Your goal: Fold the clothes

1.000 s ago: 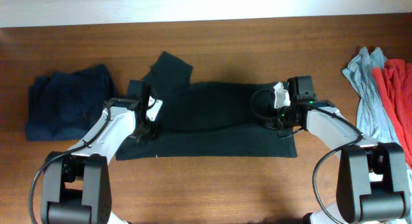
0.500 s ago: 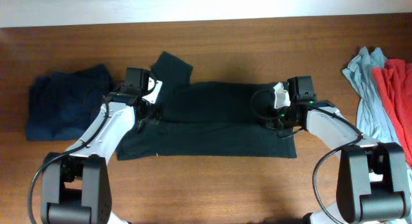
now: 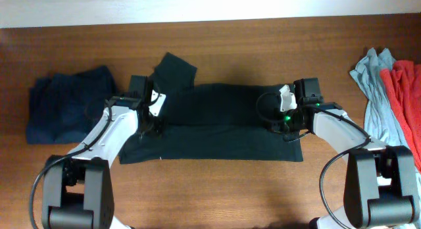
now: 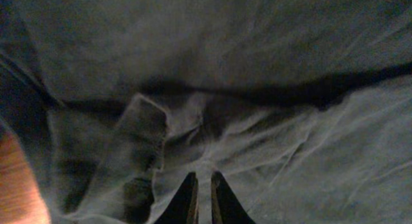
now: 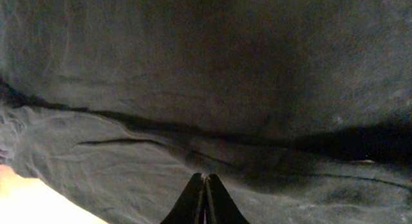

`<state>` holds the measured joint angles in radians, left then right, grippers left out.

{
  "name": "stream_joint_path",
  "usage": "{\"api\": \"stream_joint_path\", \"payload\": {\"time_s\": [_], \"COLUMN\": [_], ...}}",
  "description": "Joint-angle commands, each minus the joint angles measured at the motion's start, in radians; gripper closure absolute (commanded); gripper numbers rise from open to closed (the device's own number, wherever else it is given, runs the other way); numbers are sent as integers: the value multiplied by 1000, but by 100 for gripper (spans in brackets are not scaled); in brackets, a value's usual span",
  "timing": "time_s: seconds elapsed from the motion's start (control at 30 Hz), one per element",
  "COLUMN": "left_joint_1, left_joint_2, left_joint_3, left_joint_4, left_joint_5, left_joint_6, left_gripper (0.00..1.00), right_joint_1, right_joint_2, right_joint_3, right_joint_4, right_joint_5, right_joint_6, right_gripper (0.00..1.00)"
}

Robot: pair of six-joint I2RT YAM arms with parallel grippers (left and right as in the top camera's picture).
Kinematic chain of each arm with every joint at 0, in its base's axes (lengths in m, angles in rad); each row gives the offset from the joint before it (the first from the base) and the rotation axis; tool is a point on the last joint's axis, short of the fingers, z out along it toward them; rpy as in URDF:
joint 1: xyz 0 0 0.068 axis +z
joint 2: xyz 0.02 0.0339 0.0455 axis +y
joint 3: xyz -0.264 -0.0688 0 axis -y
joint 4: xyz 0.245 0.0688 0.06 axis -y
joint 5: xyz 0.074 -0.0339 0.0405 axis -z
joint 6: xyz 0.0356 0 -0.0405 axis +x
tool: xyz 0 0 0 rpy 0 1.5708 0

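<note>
A navy garment (image 3: 66, 110) lies bunched at the table's (image 3: 263, 38) left end. The black T-shirt (image 3: 217, 124) lies mid-table, its long axis left to right, with one sleeve jutting up at the far left. The left gripper (image 4: 201, 179), all but closed, pinches wrinkled cloth at the shirt's left end; half a second ago it sat farther up. The right gripper (image 5: 205, 177), closed, is over the right end and is unmoved. A grey-blue garment (image 3: 371, 91) and a red garment (image 3: 404, 97) lie far right.

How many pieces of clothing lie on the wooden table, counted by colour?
Black short-sleeved cloth T-shirt: 1
Navy cloth garment: 1
Grey-blue cloth garment: 1
Red cloth garment: 1
Total: 4
</note>
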<state>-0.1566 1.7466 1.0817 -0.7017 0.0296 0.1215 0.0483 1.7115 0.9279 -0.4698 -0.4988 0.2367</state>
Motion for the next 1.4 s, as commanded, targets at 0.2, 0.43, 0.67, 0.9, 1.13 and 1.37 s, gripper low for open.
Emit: {"api": "stream_joint_path", "payload": {"time_s": [0.2, 0.43, 0.67, 0.9, 1.13, 1.37], "left_joint_1": [3, 2, 3, 60, 84, 83], "left_joint_2": [55, 55, 54, 57, 62, 75], "left_joint_3": [-67, -27, 86, 28, -68, -68], "left_joint_4": [181, 281, -31, -151, 54, 180], "left_joint_5": [-24, -39, -1, 0, -37, -34], "left_joint_6": [1, 1, -60, -238, -236, -233], "left_gripper": [99, 99, 92, 92, 90, 91], "right_joint_1": [-5, -5, -5, -5, -5, -5], "right_joint_2": [-1, -1, -1, -1, -1, -1], "right_joint_3": [0, 0, 0, 0, 0, 0], "right_joint_4": [-2, -3, -20, -21, -22, -24], "right_joint_5": [2, 2, 2, 2, 2, 2], "right_joint_6": [7, 7, 7, 7, 7, 7], "right_gripper": [92, 92, 92, 92, 92, 92]}}
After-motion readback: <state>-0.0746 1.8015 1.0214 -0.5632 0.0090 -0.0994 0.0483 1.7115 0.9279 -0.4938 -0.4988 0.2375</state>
